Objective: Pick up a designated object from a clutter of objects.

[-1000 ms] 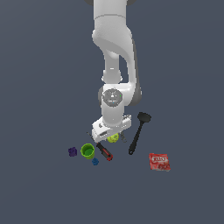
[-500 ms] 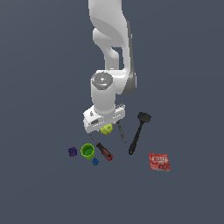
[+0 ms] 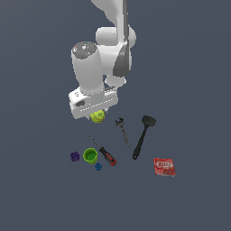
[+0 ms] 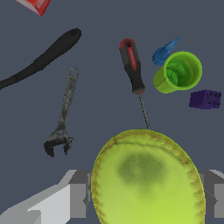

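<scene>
My gripper (image 3: 97, 114) is shut on the yellow-green ball (image 3: 98, 117) and holds it in the air above the clutter. The hand hides only the top of the ball in the exterior view. In the wrist view the ball (image 4: 146, 179) fills the space between my two fingers (image 4: 78, 200). Below lie the green cup (image 3: 90, 155), the red-black screwdriver (image 3: 106, 155), the grey wrench (image 3: 122, 130), the black spatula (image 3: 142, 136), the red packet (image 3: 164, 166), the purple block (image 3: 75, 156) and the blue pointed piece.
The wrist view shows the cup (image 4: 178, 73), screwdriver (image 4: 131, 64), wrench (image 4: 62, 115), spatula handle (image 4: 42, 58), purple block (image 4: 205, 99), blue pointed piece and a corner of the packet (image 4: 35, 5) on the dark floor.
My arm has risen and swung toward the exterior view's left with the ball held in the gripper. The ball is farther above the floor. The other items have not moved.
</scene>
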`<state>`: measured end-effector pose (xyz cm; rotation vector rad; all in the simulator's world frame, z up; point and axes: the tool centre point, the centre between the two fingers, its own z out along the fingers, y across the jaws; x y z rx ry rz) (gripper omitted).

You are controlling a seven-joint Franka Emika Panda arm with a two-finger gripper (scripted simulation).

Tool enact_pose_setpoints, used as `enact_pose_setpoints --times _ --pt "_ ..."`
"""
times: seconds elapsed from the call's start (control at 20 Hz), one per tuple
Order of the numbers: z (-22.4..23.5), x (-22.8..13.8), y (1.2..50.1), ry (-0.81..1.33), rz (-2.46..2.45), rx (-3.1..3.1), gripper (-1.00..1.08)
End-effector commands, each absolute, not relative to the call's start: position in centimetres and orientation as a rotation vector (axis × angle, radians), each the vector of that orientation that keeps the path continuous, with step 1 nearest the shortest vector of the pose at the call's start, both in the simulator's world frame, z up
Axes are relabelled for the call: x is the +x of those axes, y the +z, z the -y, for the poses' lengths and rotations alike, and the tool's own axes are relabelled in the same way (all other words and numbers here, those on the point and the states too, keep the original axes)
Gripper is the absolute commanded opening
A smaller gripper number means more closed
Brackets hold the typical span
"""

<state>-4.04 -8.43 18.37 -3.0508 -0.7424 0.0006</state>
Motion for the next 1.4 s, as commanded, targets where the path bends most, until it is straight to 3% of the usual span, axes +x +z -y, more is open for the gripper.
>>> enact_pose_setpoints --times 0.0,0.8,1.35 --pt "9.9 -5.1 20.7 -0.003 0.743 -3.050 -1.00" --pt "19.6 -11.7 35.4 -0.002 0.742 -3.050 -1.00" --pt "23.2 -13.8 40.6 0.000 0.743 -3.052 -1.00"
